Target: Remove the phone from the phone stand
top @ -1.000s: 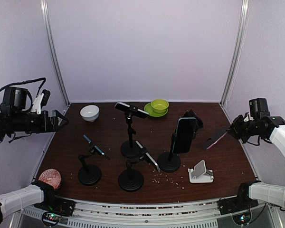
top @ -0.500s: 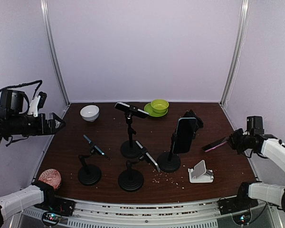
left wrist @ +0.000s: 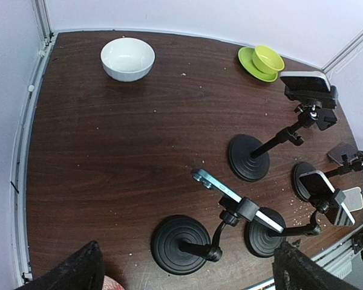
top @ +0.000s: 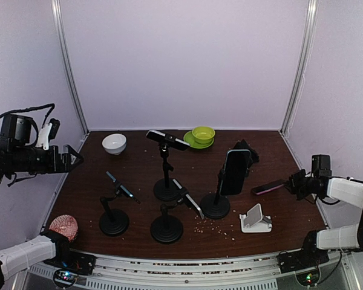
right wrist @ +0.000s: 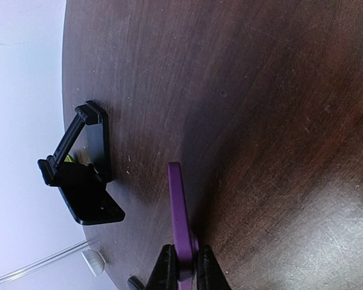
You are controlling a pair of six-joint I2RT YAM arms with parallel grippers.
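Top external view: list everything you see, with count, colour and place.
phone: one, black with a pinkish edge, held low over the table's right side, off its stand
phone stand: one, white, front right, empty
pole holders: four, black with round bases, mid-table
other phones: four, dark, one clamped in each pole holder
white bowl: one, back left
green bowl: one, on the green plate, back centre
red patterned round object: one, front left edge
crumbs: scattered, pale, near the front
table: one, dark brown
left pincer: open, empty, at the left edge
right pincer: shut on the phone
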